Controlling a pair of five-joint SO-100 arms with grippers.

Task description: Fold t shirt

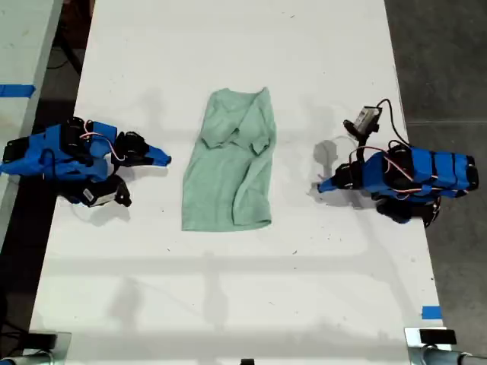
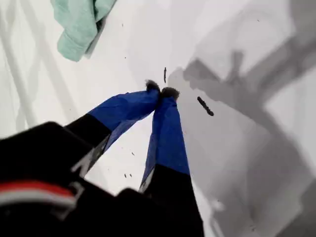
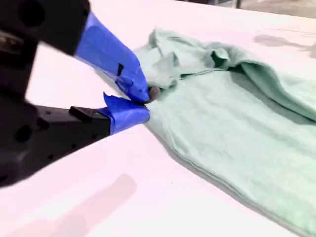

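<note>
The t shirt (image 3: pixel 237 128) just beside fingertips of my second gripper (image 3: pixel 146 102), perhaps touching.

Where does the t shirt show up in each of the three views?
Exterior view: the t shirt lies at the centre, between the two arms.
First wrist view: only a corner, apart from my shut first gripper.
Second wrist view: t shirt just beyond my second gripper.
Shared landmark: the white table.

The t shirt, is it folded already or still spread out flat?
Partly folded. The t shirt lies as a narrow rumpled strip on the table, sleeves tucked in, its length not yet folded over.
</note>
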